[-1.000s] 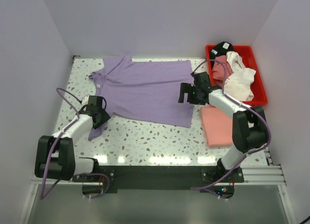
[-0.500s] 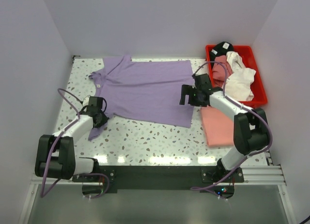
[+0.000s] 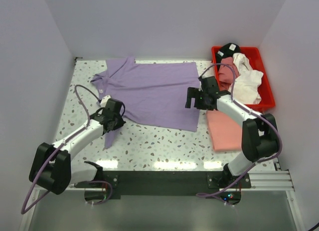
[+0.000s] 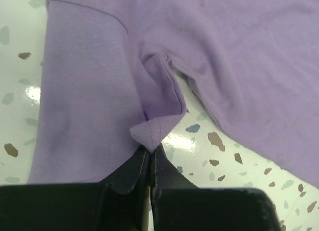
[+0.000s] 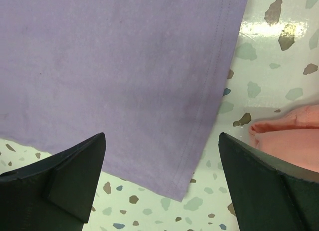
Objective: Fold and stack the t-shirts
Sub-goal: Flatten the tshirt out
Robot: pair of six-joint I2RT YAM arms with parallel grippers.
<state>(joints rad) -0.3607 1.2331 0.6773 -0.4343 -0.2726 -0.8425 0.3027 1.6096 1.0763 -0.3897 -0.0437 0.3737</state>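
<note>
A lavender t-shirt (image 3: 149, 89) lies spread flat across the table. My left gripper (image 3: 113, 119) is at its near left sleeve and is shut on the sleeve's hem corner (image 4: 149, 133), which bunches up just ahead of the closed gripper (image 4: 149, 150). My right gripper (image 3: 192, 99) hovers open over the shirt's right hem (image 5: 124, 66), whose near corner lies between the spread gripper (image 5: 162, 136). Beside that hem lies a folded salmon-pink t-shirt (image 3: 224, 128), (image 5: 289, 141).
A red bin (image 3: 251, 49) at the back right holds crumpled white (image 3: 246, 81), dusty-rose (image 3: 227, 71) and black (image 3: 230, 48) shirts. Grey walls close in the speckled table (image 3: 159, 141) on three sides.
My left gripper closed on the sleeve and moved right toward the shirt's body, pulling the sleeve along. The right arm barely shifted.
</note>
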